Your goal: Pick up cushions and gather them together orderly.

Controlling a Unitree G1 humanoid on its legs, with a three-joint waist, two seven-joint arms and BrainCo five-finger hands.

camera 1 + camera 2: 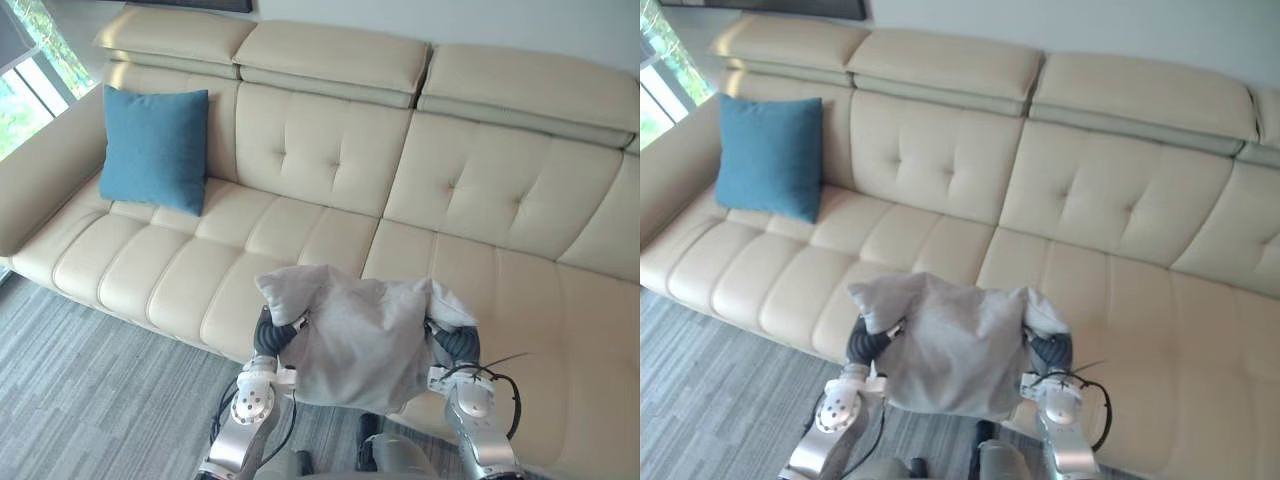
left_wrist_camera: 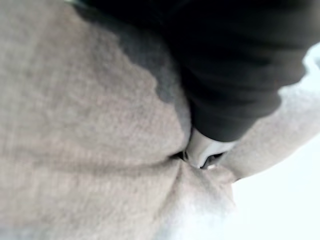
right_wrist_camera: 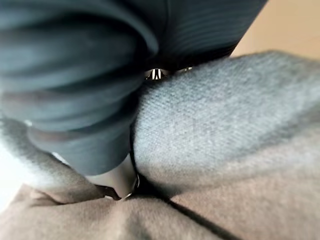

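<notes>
Left eye view: carry step in hand before the sofa (image 1: 330, 160).
Held up, the grey cushion (image 1: 360, 340) hangs between the left robot hand (image 1: 270, 335) and the right robot hand (image 1: 455, 342); the blue cushion (image 1: 155, 148) leans on the backrest well apart, beyond and left of them. Each robot hand pinches a bunched side; next, I judge, carry it leftward and stand it beside the blue one.

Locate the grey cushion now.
In the eye views, low centre: the grey cushion is held between the left robot hand and right robot hand, over the front edge of the sofa.
</notes>
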